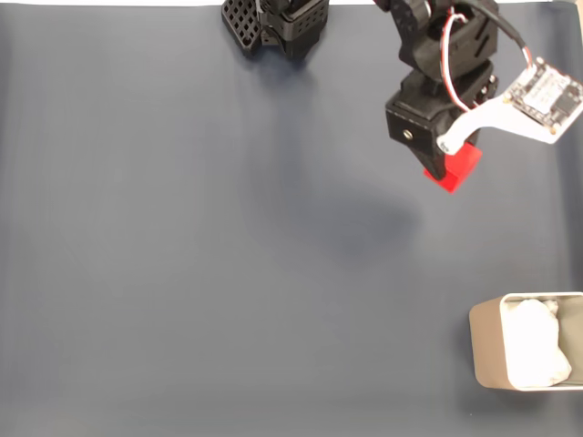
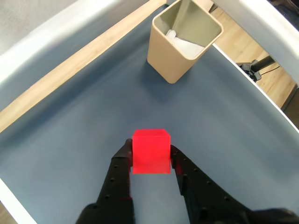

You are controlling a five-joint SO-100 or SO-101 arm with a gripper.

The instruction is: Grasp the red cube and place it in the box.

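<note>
Black arm [image 1: 437, 55], red-white cables [image 1: 449, 45], white camera bracket [image 1: 492, 116].

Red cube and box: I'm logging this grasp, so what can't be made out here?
- Red cube: fixed view, upper part hidden by the arm; lifted or resting on the mat, unclear.
- Box: fixed view, right side cut off by the edge.
- Box floor: wrist view, hidden by white lining.

Even, diffuse lighting is seen in both views, with no glare. In the fixed view a soft, blurred shadow is cast on the dark blue-grey cloth table cover [image 1: 182, 273] below the arm. The small bright red solid cube [image 2: 150, 151] is rendered oversaturated in the wrist view, its edges washed out.
</note>
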